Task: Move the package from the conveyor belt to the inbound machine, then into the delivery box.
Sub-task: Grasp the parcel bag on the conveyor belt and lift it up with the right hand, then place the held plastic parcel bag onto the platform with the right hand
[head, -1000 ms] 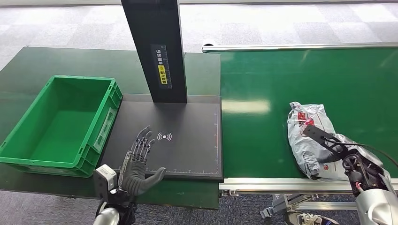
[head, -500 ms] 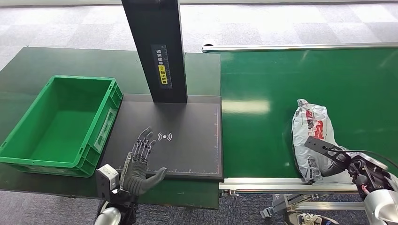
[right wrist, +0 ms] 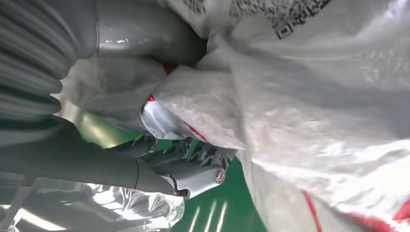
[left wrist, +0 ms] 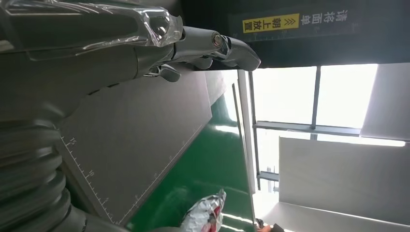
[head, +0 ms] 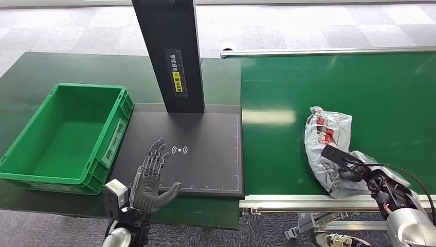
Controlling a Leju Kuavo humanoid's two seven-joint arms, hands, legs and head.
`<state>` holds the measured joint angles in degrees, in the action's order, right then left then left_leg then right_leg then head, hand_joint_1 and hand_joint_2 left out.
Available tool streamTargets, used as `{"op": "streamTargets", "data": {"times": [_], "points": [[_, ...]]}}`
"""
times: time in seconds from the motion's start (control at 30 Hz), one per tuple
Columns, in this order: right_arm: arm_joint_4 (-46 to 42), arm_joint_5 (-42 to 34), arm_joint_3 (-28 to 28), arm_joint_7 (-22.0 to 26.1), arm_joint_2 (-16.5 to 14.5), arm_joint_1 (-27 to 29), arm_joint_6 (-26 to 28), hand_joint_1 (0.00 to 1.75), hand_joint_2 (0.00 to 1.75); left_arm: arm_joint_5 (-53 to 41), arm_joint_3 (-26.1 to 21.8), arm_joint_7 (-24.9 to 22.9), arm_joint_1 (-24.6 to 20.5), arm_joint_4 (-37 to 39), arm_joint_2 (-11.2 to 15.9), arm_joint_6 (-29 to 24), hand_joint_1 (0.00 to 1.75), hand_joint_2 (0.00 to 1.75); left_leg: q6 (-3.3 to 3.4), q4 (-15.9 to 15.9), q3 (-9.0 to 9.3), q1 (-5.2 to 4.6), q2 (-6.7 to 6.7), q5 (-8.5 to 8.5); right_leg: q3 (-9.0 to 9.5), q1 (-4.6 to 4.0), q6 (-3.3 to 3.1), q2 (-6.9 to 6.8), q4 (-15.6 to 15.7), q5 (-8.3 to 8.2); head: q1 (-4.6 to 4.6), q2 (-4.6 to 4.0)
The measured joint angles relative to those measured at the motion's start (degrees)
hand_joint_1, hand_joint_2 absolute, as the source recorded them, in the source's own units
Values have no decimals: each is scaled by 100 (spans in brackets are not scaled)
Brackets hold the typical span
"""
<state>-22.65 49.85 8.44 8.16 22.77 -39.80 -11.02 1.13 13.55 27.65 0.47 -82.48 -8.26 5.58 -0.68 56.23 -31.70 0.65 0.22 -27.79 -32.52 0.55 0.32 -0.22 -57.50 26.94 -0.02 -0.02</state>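
Observation:
A crumpled grey plastic package (head: 325, 138) with red print lies on the green conveyor belt (head: 334, 82) near its front edge. My right hand (head: 356, 168) grips its near end; in the right wrist view the thumb (right wrist: 145, 29) and the fingers (right wrist: 188, 169) close on the package (right wrist: 314, 96) from both sides. My left hand (head: 151, 177) hovers open, fingers spread, over the front edge of the inbound machine's black pad (head: 211, 134). The left wrist view shows those fingers (left wrist: 212, 43) above the pad (left wrist: 140, 140), and the package (left wrist: 205, 215) far off.
The machine's black column (head: 172, 56) with a yellow label rises at the pad's back. A green delivery box (head: 87, 87) stands left of the pad on the dark table. The belt's metal rail (head: 308, 201) runs along its front.
My right hand has shifted left with the package, which has slid and turned a little toward the pad. My left hand has stayed in place.

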Motion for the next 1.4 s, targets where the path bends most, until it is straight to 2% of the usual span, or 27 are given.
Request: {"op": "streamTargets", "data": {"times": [0.33,0.73,0.8,0.9,0.97,1.03,1.13,1.2,1.3,1.4], "points": [[-1137,-717,-34,485,-434,380,1308,175,175,20,-50,-37,75,-128,-11,-1,0,175,0,0,-6,-1,-10,0,-4,1,1,-3,0,1,1,0],[-1658,-909,-91,595,-611,549,1324,175,175,33,-57,-35,119,-127,-11,-14,0,175,0,0,-5,0,-10,0,-5,1,1,-3,0,1,1,0],[-1730,-1478,-207,919,-648,606,1059,175,175,12,-59,-15,114,-117,-11,-54,0,175,0,0,-5,0,-11,0,-5,1,1,-3,0,1,2,-1],[-2060,-2802,-602,1617,-769,840,535,175,175,-81,-59,132,62,-42,-16,-280,0,175,0,0,-7,0,-15,0,-6,0,1,-6,0,1,1,0],[-2444,-3430,-884,1973,-879,1048,567,175,175,-136,-59,267,25,17,-34,-522,0,175,0,0,-9,0,-17,0,-6,0,1,-9,0,2,1,0],[-2963,-3679,-1092,2208,-1018,1288,892,175,175,-150,-57,333,-10,58,-54,-759,0,175,0,-1,-9,0,-13,0,-6,0,0,-7,0,2,2,-1],[-3922,-3411,-1143,2418,-1224,1736,1506,175,175,1,-57,371,-90,105,-63,-959,0,175,0,-2,-9,0,-10,0,-9,0,0,-6,0,2,1,-1],[-4528,-2729,-984,2471,-1310,2032,2103,175,175,152,-59,415,-151,127,-65,-1018,0,175,0,-3,-10,0,-12,0,-9,-1,-1,-6,0,3,1,0],[-5119,-1165,-452,2485,-1384,2342,3251,175,175,293,-51,476,-238,165,-68,-1035,0,175,-1,-5,-7,2,3,-1,-9,-3,-1,3,0,3,1,-1],[-5272,-466,215,2474,-1392,2439,3726,175,175,366,-18,518,-324,226,-70,-1020,0,175,-1,-5,-3,2,13,0,-9,-3,-2,11,0,3,1,0]]}}
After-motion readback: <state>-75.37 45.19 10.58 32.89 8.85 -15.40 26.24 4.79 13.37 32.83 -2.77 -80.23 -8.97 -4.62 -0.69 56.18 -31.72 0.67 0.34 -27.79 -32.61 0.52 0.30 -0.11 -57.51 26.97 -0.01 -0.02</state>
